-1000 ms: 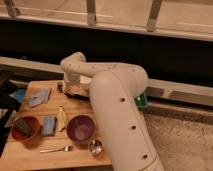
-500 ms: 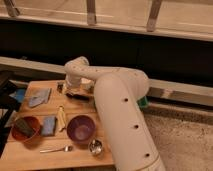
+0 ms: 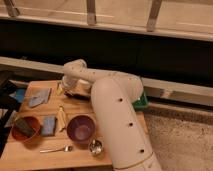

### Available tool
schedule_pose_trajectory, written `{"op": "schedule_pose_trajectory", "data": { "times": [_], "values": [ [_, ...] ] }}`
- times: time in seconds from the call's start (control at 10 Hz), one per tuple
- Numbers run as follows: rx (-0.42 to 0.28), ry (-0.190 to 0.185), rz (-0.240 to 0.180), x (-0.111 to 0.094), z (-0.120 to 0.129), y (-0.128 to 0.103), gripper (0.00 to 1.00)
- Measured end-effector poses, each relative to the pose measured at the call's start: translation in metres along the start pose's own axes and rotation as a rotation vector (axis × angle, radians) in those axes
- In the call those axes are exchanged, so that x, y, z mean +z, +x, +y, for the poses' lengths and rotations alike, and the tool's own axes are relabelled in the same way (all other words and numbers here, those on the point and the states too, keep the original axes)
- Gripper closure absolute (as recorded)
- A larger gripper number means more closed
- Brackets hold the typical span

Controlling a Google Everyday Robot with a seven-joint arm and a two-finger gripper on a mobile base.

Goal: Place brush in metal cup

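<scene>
Since a moment ago the big white arm (image 3: 117, 115) has dipped a little lower. Its pincer (image 3: 63, 87) hangs low over the far side of the light wooden table (image 3: 30, 157). I cannot tell if the pincer is spread apart or pinching something.

Right beside the pincer, under the arm, lies a thin dark shape. I think that is the slim black brush (image 3: 74, 93), but it is hard to be sure. It is not in the cup yet.

The small shiny silver metal cup (image 3: 95, 146) stands well away from the pincer, at the near edge of the table. A round purple bowl (image 3: 81, 128) sits between the pincer and the cup. A silver fork (image 3: 56, 149) lies near the cup, also far from the pincer.

To do this step well, the pincer should take the brush by its handle with a firm hold and lift it straight up. Then it should carry it high over the purple bowl, stop right above the little cup, and lower it in end first. The cup looks small and light, so a bump could tip it.
</scene>
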Motion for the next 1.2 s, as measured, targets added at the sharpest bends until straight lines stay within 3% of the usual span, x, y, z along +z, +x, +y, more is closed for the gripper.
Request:
{"op": "schedule_pose_trajectory", "data": {
  "times": [0.3, 0.9, 1.2],
  "values": [
    [0.005, -0.002, 0.041, 0.018, -0.006, 0.007, 0.39],
    [-0.001, 0.006, 0.058, 0.013, -0.005, 0.011, 0.96],
    [-0.007, 0.04, 0.074, 0.027, -0.005, 0.011, 1.0]
  ]
}}
